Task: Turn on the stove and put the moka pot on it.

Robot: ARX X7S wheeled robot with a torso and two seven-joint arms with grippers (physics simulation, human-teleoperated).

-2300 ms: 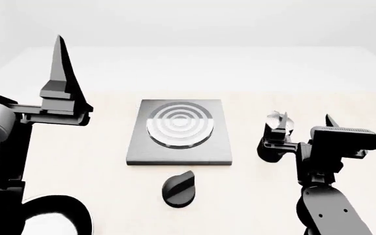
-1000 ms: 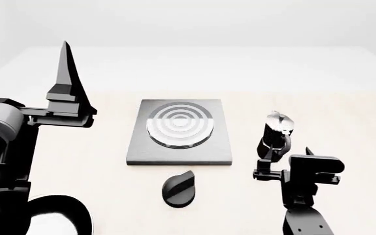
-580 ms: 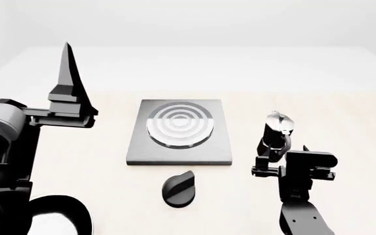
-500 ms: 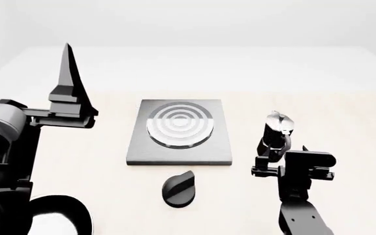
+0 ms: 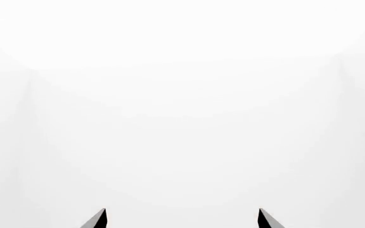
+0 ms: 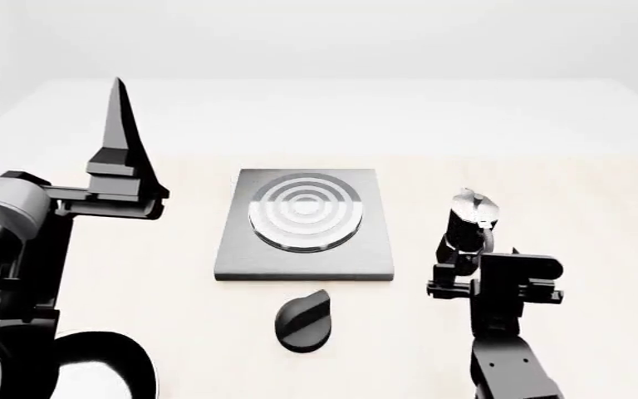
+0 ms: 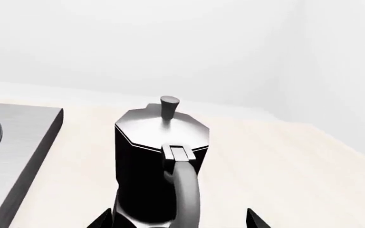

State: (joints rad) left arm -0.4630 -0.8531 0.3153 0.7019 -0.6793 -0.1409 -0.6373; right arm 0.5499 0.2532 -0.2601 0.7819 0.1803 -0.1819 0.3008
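Centrally on the pale worktop (image 6: 130, 249) sits the flat grey metal stove (image 6: 303, 223); its round black knob (image 6: 302, 320) lies at 6 o'clock. At 3 o'clock stands the small black silver-lidded moka pot (image 7: 159, 164), between the wide-spread right claw (image 7: 179, 219) tips. The left claw (image 6: 47, 125) is raised, spread wide.

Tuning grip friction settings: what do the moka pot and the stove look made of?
Moka pot: body looks like smooth black coated metal or plastic; lid is mirror-bright silver, likely polished metal. Stove: matte grey plate, shinier ringed burner, apparently brushed metal.
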